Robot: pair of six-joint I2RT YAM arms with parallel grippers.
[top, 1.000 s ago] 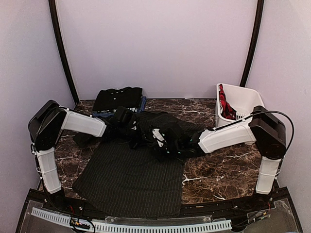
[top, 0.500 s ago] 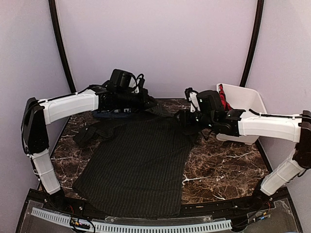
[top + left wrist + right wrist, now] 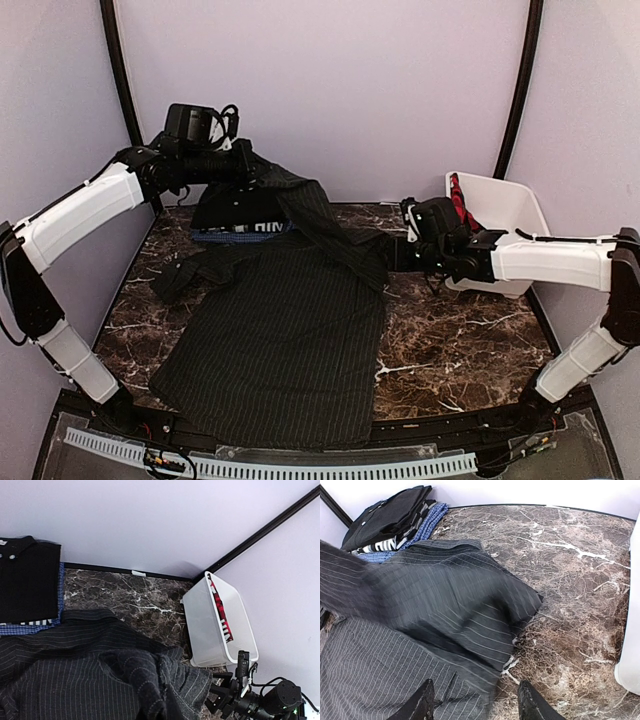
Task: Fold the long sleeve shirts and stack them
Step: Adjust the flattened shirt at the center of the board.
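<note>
The left gripper [image 3: 246,167] is pinching part of the pinstriped shirt [image 3: 280,340], jaws pressed together, holding it high by the back wall. The cloth is slanting down to the rest, which is lying flat on the table [image 3: 460,340]. The right gripper [image 3: 475,700] is hovering spread and empty over the shirt's right edge, near the basket [image 3: 505,205]. Folded shirts [image 3: 240,212] are sitting stacked back left.

The pinstriped shirt [image 3: 280,340] is black, the basket [image 3: 500,212] white, the table [image 3: 470,340] brown marble.
</note>
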